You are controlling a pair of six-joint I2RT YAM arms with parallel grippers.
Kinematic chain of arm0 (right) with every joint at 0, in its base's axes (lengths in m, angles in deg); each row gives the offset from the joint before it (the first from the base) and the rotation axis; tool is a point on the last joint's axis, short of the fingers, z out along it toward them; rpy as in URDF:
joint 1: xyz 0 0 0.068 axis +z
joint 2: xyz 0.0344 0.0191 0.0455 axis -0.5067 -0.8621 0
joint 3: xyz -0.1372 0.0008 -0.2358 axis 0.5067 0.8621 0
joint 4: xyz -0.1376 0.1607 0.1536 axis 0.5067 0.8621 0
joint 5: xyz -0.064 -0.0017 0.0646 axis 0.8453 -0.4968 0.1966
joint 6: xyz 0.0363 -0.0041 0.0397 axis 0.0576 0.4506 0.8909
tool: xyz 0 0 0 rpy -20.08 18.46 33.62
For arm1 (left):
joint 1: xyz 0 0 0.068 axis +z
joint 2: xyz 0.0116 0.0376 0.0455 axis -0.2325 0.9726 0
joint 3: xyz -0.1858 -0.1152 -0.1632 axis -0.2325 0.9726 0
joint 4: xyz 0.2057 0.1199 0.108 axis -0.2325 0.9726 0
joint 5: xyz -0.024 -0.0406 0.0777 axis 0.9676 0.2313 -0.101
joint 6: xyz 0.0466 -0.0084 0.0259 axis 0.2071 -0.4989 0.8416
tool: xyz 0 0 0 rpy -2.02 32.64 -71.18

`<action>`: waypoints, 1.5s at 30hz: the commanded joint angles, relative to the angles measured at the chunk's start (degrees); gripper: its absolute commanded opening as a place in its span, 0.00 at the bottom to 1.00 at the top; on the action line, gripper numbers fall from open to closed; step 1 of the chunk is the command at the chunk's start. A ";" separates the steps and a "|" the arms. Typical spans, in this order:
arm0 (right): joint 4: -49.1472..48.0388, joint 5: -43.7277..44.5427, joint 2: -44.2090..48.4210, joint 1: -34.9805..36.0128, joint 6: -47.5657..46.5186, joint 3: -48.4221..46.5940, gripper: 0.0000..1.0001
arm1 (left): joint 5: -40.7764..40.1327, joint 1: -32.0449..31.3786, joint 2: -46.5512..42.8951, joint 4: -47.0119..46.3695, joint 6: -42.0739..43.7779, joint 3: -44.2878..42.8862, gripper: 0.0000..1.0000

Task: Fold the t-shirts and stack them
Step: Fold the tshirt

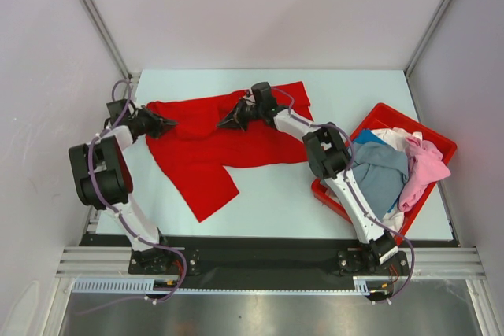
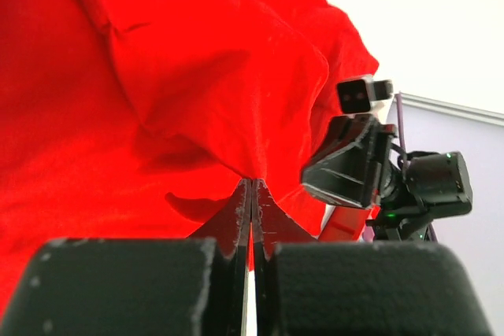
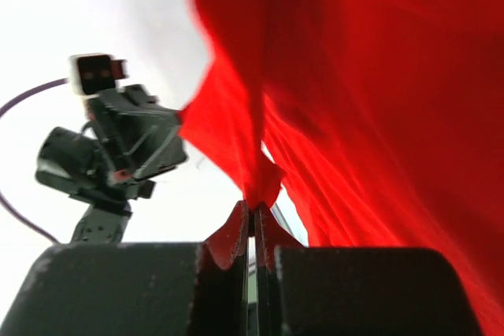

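Bright red t-shirt [image 1: 206, 149]: soft, creased cloth spread on the smooth pale table [image 1: 276, 186]. My left gripper [image 2: 250, 194] is pressed shut on its left edge. My right gripper [image 3: 253, 214] pinches a mid-shirt fold. Both my arms reach low, tips facing each other. The other t-shirts [image 1: 394, 167] are heaped in the rigid red bin [image 1: 376, 112].

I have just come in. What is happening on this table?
Two robot arms are handling a red t-shirt that lies unevenly spread on the table. The left gripper is shut on cloth at the shirt's left end, and the right gripper is shut on cloth near its upper middle. The shirt is not yet neatly folded. Other shirts, among them a grey-blue one and a pink one, lie heaped in the red bin.
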 commanded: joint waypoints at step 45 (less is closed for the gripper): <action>37.91 10.31 13.36 -3.54 -31.15 -2.22 0.56 | -17.43 1.66 -15.70 8.80 11.59 2.52 0.69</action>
